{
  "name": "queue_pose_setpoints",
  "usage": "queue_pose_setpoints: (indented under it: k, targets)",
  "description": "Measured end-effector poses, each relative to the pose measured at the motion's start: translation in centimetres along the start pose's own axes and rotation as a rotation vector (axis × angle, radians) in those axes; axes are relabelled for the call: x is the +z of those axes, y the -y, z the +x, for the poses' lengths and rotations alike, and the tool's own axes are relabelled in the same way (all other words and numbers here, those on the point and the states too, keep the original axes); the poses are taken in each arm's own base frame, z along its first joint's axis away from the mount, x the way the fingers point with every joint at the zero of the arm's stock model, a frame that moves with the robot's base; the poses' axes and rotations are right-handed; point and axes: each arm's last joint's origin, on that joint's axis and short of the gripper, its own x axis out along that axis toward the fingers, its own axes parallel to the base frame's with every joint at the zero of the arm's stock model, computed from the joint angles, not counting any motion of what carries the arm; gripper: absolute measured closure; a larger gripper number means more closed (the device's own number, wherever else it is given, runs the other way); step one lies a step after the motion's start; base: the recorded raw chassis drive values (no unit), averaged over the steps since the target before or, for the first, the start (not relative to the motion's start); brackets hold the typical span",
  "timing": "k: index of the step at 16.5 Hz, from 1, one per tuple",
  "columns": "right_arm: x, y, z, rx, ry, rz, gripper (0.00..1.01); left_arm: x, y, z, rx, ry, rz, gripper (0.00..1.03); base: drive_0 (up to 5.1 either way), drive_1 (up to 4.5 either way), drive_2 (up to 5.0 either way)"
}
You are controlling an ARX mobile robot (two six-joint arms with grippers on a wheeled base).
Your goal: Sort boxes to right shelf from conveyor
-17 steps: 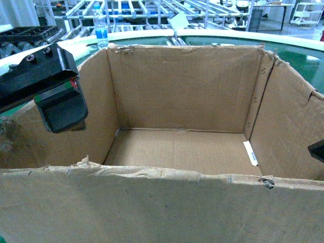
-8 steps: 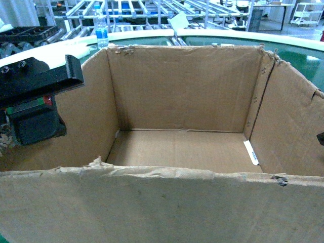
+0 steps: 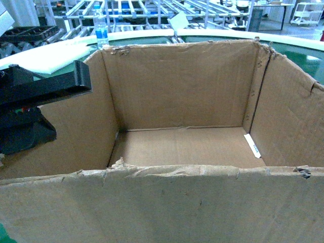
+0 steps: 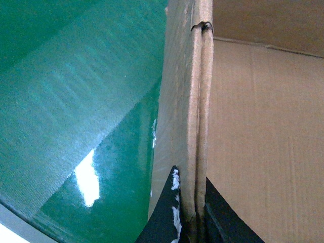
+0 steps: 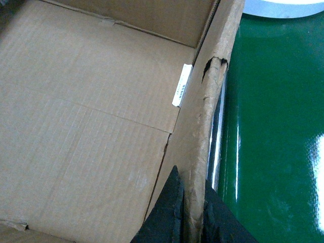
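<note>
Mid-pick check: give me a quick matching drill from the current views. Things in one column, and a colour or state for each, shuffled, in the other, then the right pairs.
Things:
1. box
2. conveyor
3. left gripper
4. water bottle

States:
A. glossy green with a glare patch
B. stands beyond the box's far left corner, blue label
C. brown, open-topped, ragged rim, nothing inside
D. fingers on either side of the box's left wall

Pairs: 1-C, 2-A, 3-D, 4-B

1 clear water bottle (image 3: 102, 31) (blue label) stands beside a white foam sheet (image 3: 53, 54).
</note>
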Motion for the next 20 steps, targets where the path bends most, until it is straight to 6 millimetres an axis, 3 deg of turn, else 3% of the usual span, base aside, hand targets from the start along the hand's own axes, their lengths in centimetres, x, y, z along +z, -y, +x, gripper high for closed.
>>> queue_pose_setpoints:
  k: [9, 20]
  targets:
    - [4.0, 0.0, -3.6, 0.026, 0.154, -0.014, 0.99, 3.6, 1.3, -4.4, -0.003, 0.242, 0.127, 1.01, 0.0, 0.00, 0.0]
    - [4.3, 0.0, -3.9, 0.023, 0.186, -0.038, 0.99, 3.7, 1.4, -4.4, 0.002, 0.250, 0.134, 1.01, 0.0, 0.00, 0.0]
